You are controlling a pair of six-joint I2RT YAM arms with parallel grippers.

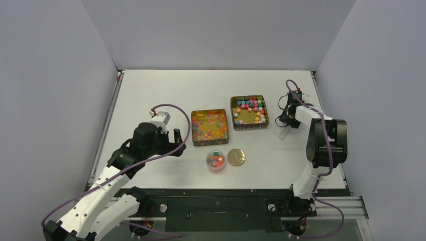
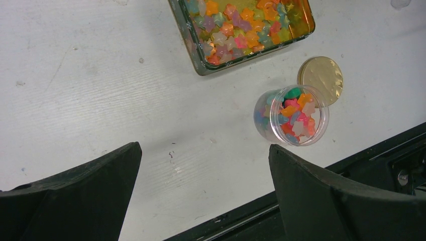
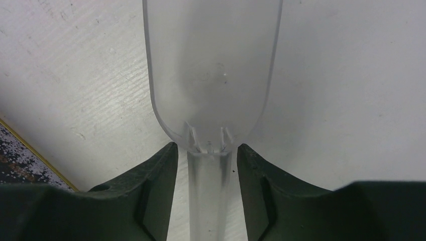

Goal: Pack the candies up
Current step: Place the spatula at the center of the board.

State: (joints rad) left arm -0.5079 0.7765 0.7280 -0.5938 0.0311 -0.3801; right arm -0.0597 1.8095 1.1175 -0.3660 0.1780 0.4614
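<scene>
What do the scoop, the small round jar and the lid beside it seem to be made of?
Scoop: frosted translucent plastic, probably; the table shows dimly through it. Jar: clear glossy plastic or glass; the candies show through its wall. Lid: shiny gold, likely metal or metallised plastic; it reflects light.

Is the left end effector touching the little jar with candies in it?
Apart. The top view shows bare table between the open left end effector and the jar.
</scene>
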